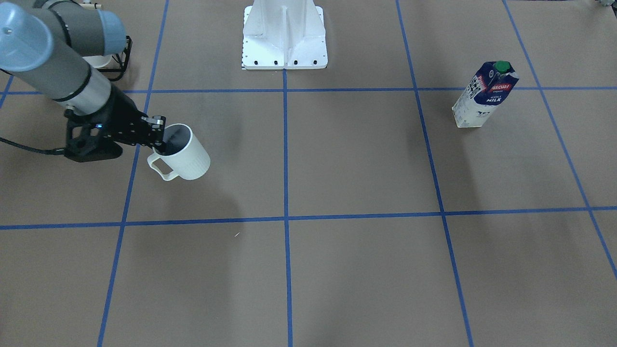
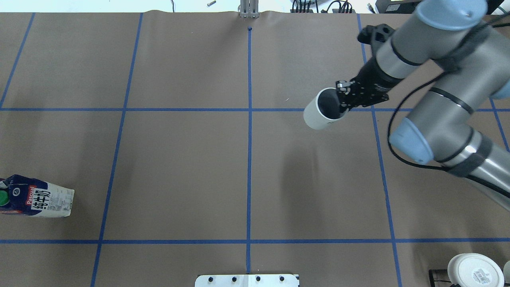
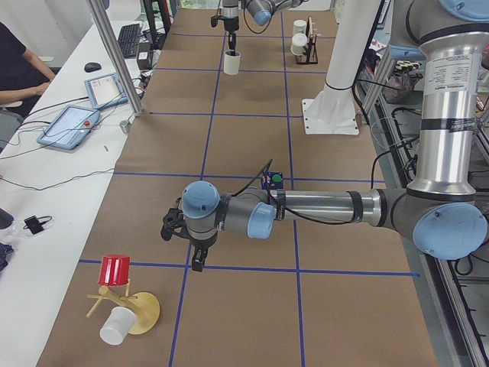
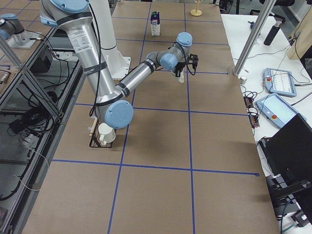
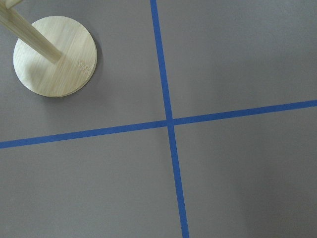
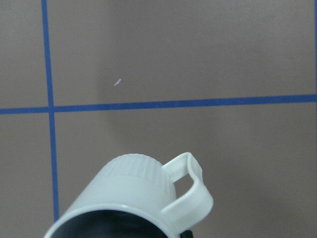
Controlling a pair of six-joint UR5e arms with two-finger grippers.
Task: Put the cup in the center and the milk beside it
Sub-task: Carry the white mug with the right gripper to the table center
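Observation:
The cup [image 1: 185,156], a plain white mug with a loop handle, hangs tilted above the table on my right side. My right gripper [image 1: 161,136] is shut on its rim, with one finger inside. The cup also shows in the overhead view [image 2: 320,115] under the gripper [image 2: 342,101], and in the right wrist view [image 6: 133,198]. The milk [image 1: 484,96], a navy and white carton with a green cap, stands upright far on my left side [image 2: 38,197]. My left gripper [image 3: 197,260] points down over the table near a mug tree; I cannot tell whether it is open or shut.
A black rack with white mugs [image 1: 103,60] stands by my right arm; one mug has a label on its bottom [image 2: 474,271]. A wooden mug tree [image 3: 141,310] holds a red cup [image 3: 114,269] and a white cup [image 3: 114,327]. The robot base [image 1: 284,38] is at the table's near edge.

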